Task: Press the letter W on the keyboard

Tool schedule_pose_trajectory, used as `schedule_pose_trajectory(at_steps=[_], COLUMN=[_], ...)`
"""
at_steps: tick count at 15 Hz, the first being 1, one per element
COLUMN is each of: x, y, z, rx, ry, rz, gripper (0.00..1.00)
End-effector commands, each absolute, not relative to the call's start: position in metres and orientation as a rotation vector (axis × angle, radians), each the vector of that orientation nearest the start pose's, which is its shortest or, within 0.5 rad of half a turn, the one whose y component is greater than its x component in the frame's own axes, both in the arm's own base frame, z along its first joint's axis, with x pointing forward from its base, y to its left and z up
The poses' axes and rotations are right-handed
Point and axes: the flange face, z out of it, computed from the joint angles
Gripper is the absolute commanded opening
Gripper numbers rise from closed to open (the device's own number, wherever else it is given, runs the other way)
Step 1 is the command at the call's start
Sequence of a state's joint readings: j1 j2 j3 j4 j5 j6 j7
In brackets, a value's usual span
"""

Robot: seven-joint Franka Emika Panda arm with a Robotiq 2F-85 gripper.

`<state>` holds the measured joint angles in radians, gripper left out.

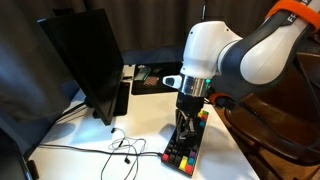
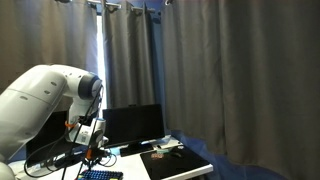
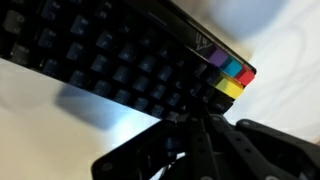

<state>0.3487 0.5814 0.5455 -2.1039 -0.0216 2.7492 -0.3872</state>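
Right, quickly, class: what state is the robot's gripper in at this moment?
Gripper: closed, fingertips together, holding nothing, over the keyboard.

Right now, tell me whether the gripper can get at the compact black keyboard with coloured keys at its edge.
Probably yes. In an exterior view the gripper hangs right over the compact black keyboard, and the wrist view shows bare keys just ahead of it with nothing in between.

It looks like an office or lab workstation. Dark curtains [image 2: 230,70] hang all round, and a black monitor [image 1: 85,60] stands on a white bench [image 1: 150,115] beside the hand [image 1: 186,128], with loose cables [image 1: 120,150] nearby.
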Motion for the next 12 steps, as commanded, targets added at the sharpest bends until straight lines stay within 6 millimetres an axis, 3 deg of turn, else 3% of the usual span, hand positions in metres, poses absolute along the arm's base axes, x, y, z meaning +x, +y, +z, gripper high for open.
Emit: schedule_pose_trajectory(at_steps=[1, 12], x=[0.3727, 0.3765], y=[0.4632, 0.4604], z=[0.186, 0.1829], rx=[-2.313, -2.323], ry=[-1.602, -1.606], rz=[-0.132, -0.165], gripper=[0.0, 0.0])
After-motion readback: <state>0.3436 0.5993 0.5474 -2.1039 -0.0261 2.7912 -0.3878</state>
